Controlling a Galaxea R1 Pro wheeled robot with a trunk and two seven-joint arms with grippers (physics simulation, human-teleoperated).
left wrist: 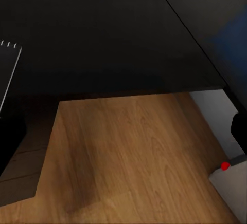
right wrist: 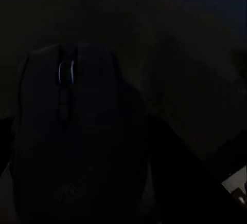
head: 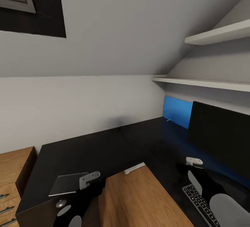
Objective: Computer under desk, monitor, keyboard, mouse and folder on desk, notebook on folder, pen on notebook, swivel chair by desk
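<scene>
Right hand (head: 194,161) over mouse (right wrist: 72,131)

Desk (head: 104,147): an L-shaped black top is running along the grey walls, wrapping around a patch of light wood floor (head: 139,199).
Back panel (head: 177,110): a blue panel is standing at the desk's rear edge, toward 2 o'clock.
Monitor (head: 222,140): its black screen is standing on the desk at 3 o'clock, in front of the blue panel.
Keyboard (head: 199,202): it is lying flat on the desk at 4 o'clock, just before the monitor, partly covered.
Mouse (right wrist: 72,131): a dark shape with a scroll wheel is sitting on the black surface, close under the right wrist camera.
Notebook (head: 66,184): a thin grey pad is lying on the desk at 8 o'clock, near the front edge.
</scene>
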